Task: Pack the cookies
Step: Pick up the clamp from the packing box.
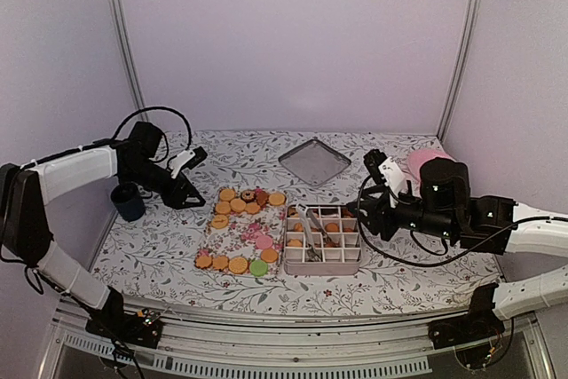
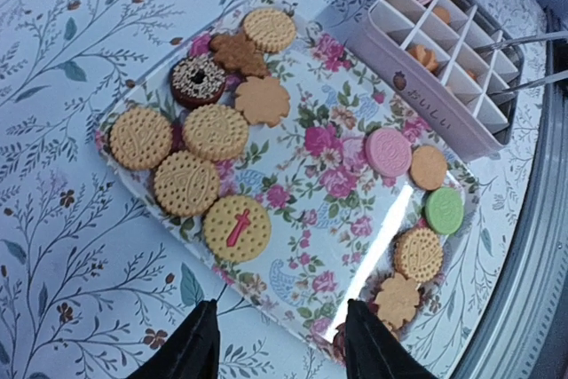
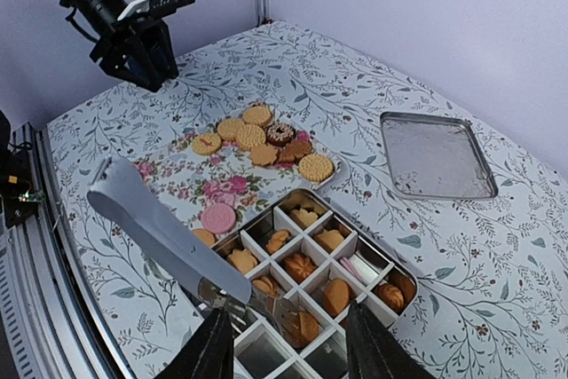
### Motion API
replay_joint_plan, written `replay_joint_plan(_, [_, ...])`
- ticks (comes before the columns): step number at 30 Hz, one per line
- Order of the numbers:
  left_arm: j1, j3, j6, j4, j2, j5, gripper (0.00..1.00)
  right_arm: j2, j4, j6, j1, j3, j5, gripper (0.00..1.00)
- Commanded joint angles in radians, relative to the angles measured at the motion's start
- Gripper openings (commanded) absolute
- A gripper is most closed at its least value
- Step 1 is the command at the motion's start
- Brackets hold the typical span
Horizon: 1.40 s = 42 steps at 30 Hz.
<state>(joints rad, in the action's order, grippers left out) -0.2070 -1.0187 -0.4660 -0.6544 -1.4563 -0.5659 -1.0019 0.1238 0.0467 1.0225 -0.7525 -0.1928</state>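
Cookies (image 2: 217, 130) lie in two groups on a floral tray (image 2: 328, 175), round golden ones plus a dark ring, a pink disc and a green one. More cookies (image 3: 300, 265) sit in the cells of a divided tin box (image 3: 409, 280) beside the tray. Metal tongs (image 3: 160, 228) rest across the box, handle pointing away to the left. My left gripper (image 2: 280, 343) hovers open by the tray's left edge, holding nothing. My right gripper (image 3: 293, 348) stands open above the box's near cells, with the tongs' tips lying below and between its fingers, untouched.
The tin's lid (image 1: 313, 163) lies flat behind the box. A dark blue cup (image 1: 129, 201) stands at the far left beside the left arm. A pink object (image 1: 426, 161) sits behind the right arm. Pale lavender walls close in the table at back and sides.
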Motion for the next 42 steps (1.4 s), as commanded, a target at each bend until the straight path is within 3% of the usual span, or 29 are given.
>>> replay_joint_plan(1, [-0.112, -0.089, 0.091, 0.054, -0.095, -0.060, 0.50, -0.017, 0.022, -0.050, 0.062, 0.042, 0.053, 0.46])
replay_joint_plan(9, [-0.322, -0.241, 0.158, 0.073, -0.318, -0.049, 0.53, -0.196, -0.029, -0.115, 0.112, -0.003, -0.019, 0.45])
replay_joint_plan(17, [-0.425, -0.313, 0.199, 0.111, -0.446, -0.096, 0.53, -0.353, -0.148, -0.154, 0.117, -0.053, -0.087, 0.39])
replay_joint_plan(22, [-0.473, -0.334, 0.209, 0.126, -0.496, -0.106, 0.53, -0.418, -0.180, -0.171, 0.126, -0.075, -0.168, 0.29])
replay_joint_plan(26, [-0.502, -0.367, 0.215, 0.128, -0.565, -0.124, 0.52, -0.419, -0.197, -0.175, 0.137, -0.075, -0.197, 0.20])
replay_joint_plan(31, [-0.531, -0.383, 0.194, 0.128, -0.605, -0.087, 0.51, -0.399, -0.216, -0.190, 0.170, -0.059, -0.245, 0.00])
replay_joint_plan(42, [-0.541, -0.372, 0.174, 0.117, -0.626, -0.025, 0.49, -0.316, -0.310, -0.125, 0.200, -0.024, -0.275, 0.00])
